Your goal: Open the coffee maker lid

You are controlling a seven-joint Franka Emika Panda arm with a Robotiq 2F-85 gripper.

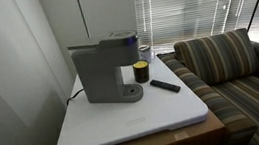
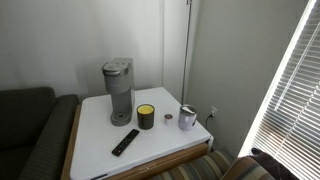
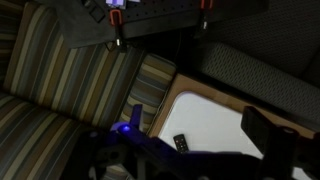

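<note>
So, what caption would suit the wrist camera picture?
Wrist camera looking down on a striped sofa, with a black remote on the white table beside it.

In an exterior view we find the coffee maker point(image 1: 102, 71) on the table point(image 1: 127, 128), toward its left. Just right of its base sits the cup point(image 1: 142, 73), a mug point(image 1: 146, 53) behind it, the remote point(image 1: 165, 85) nearer us; the sofa point(image 1: 231, 64) stands right of the table.

Count: one coffee maker point(image 2: 118, 90), one yellow-and-black cup point(image 2: 146, 117), one silver mug point(image 2: 188, 117), one black remote point(image 2: 125, 142), one white table point(image 2: 95, 135), one striped sofa point(image 1: 224, 62).
</note>
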